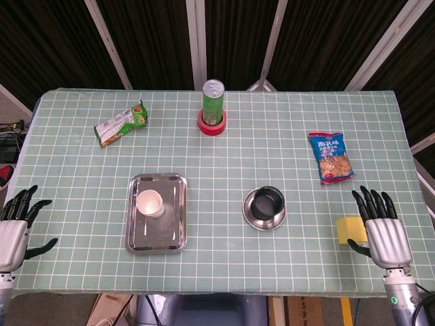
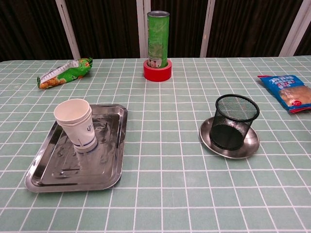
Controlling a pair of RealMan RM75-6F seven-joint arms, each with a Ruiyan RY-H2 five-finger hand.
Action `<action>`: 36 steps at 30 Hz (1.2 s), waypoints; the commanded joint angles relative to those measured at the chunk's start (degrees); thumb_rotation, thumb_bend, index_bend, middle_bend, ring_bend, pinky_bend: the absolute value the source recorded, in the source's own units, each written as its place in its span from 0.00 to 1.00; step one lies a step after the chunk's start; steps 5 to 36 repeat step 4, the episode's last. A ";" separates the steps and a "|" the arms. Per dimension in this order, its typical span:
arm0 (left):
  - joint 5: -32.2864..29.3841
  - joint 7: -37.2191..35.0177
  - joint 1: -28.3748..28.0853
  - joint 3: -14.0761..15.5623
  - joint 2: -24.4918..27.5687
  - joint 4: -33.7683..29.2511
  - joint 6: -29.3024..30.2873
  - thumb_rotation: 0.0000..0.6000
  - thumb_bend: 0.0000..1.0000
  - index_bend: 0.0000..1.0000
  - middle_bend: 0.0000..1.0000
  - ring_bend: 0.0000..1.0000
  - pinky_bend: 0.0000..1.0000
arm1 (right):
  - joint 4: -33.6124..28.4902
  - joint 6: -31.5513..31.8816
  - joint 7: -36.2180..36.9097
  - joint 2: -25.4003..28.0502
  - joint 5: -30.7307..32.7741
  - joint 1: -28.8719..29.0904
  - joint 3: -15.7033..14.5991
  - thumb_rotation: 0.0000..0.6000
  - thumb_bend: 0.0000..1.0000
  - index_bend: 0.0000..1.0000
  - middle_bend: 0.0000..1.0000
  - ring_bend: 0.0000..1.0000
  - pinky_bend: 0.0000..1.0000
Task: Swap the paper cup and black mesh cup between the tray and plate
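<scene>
The white paper cup (image 1: 149,202) (image 2: 75,124) stands upright on the steel tray (image 1: 173,231) (image 2: 109,170) at the left. On the round metal plate (image 1: 251,215) (image 2: 248,145) right of centre stands the black mesh cup (image 1: 268,202) (image 2: 233,120), upright. My right hand (image 1: 382,229) is open near the table's front right corner, fingers spread, well away from the plate. At the front left edge, my left hand (image 1: 17,227) is open too and holds nothing. Neither hand shows in the chest view.
A green can (image 1: 213,103) (image 2: 158,39) stands in a red tape roll (image 1: 211,125) (image 2: 157,72) at the back centre. A green snack bag (image 1: 121,123) (image 2: 65,72) lies back left, a blue one (image 1: 331,157) (image 2: 286,92) at the right. A yellow block (image 1: 351,229) lies beside my right hand.
</scene>
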 commanded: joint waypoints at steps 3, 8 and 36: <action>1.79 -1.39 0.24 0.94 0.16 -0.28 0.14 1.00 0.06 0.24 0.00 0.00 0.10 | 3.13 1.44 0.57 -2.08 -1.64 -1.92 0.87 1.00 0.00 0.00 0.00 0.00 0.00; 1.59 -1.49 0.24 0.81 0.19 -0.15 0.09 1.00 0.06 0.24 0.00 0.00 0.10 | 3.46 1.37 0.33 -2.22 -1.53 -2.09 1.12 1.00 0.00 0.00 0.00 0.00 0.00; 1.59 -1.49 0.24 0.81 0.19 -0.15 0.09 1.00 0.06 0.24 0.00 0.00 0.10 | 3.46 1.37 0.33 -2.22 -1.53 -2.09 1.12 1.00 0.00 0.00 0.00 0.00 0.00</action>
